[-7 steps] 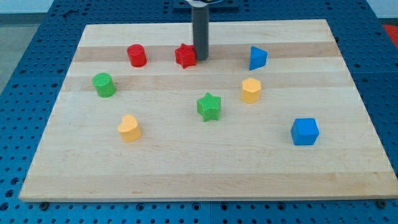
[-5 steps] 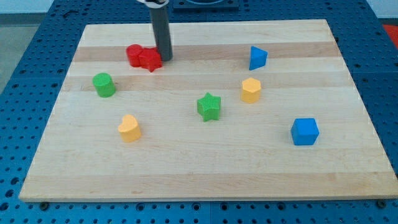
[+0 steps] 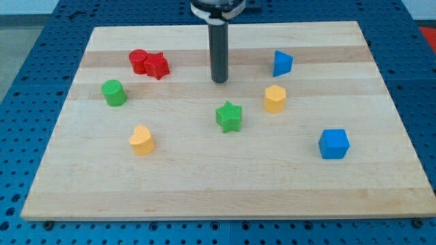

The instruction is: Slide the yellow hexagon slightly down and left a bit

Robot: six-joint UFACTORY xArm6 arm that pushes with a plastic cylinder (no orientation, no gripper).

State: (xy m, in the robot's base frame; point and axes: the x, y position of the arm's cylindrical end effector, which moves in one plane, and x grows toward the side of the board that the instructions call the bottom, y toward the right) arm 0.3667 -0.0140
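The yellow hexagon [image 3: 274, 99] stands right of the board's centre. My tip [image 3: 219, 80] rests on the board up and to the left of it, a clear gap away, and above the green star [image 3: 229, 116]. The dark rod rises from the tip to the view's top edge. The tip touches no block.
A red star [image 3: 157, 65] touches a red cylinder [image 3: 139, 61] at the upper left. A green cylinder [image 3: 114, 92] is at the left, a yellow heart [image 3: 142, 140] at lower left, a blue triangular block [image 3: 282, 63] at upper right, a blue cube [image 3: 334, 143] at lower right.
The tip pushed the red star left against the red cylinder, nudging both left, then moved right and down to the board's middle. The yellow hexagon has not moved.
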